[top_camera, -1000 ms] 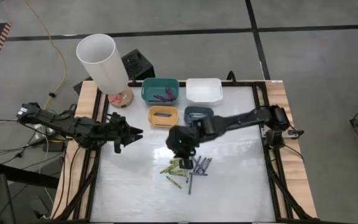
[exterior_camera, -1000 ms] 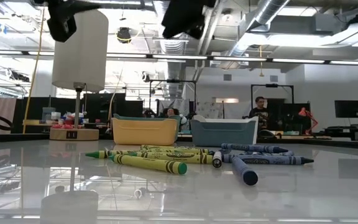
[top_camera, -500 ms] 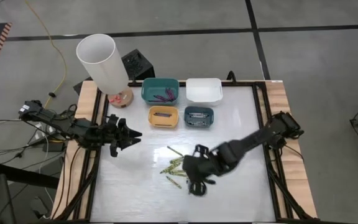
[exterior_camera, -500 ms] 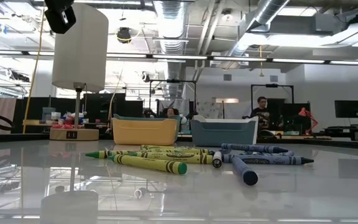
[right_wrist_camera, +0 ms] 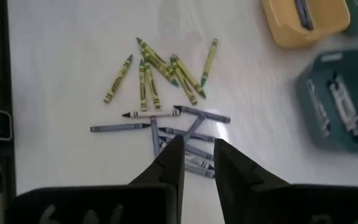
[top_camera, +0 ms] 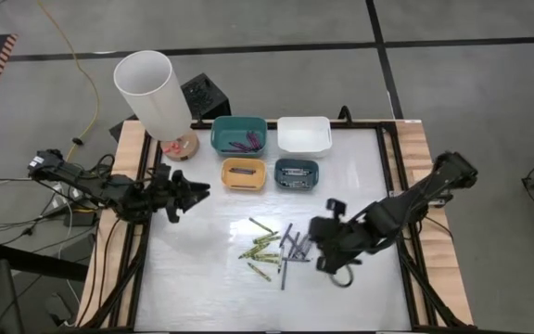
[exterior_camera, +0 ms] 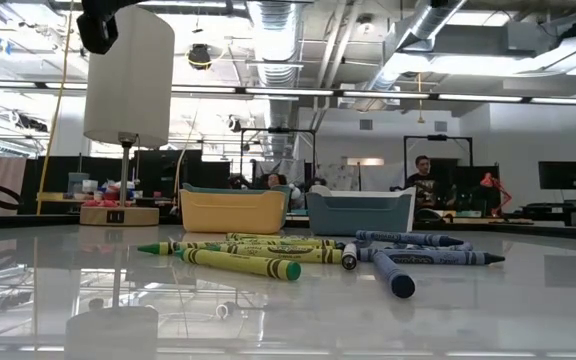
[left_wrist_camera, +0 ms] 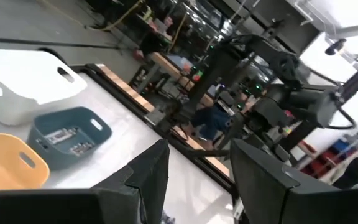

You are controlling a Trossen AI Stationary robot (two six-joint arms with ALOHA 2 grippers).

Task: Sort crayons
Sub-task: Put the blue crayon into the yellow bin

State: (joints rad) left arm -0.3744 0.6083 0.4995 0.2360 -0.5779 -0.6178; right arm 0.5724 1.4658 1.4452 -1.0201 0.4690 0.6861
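Observation:
Yellow-green crayons and blue crayons lie loose on the white table, with one pale crayon between them; the low view shows the yellow-green crayons and the blue crayons flat on the tabletop. My right gripper hangs above the table just right of the pile. It is open by a narrow gap, points down at the blue crayons and holds nothing; its fingertips show in the right wrist view. My left gripper waits open at the table's left edge, well above the top.
Four bins stand at the far side: teal with purple crayons, white, yellow and small blue with grey crayons. A white lamp stands at the far left corner. A person shows in the room behind.
My right gripper has swung from above the crayons' far side, close to the small bins, toward the table's near edge and then to the right of the pile, and has left the low view. The crayons have not moved. My left gripper has turned a little in place.

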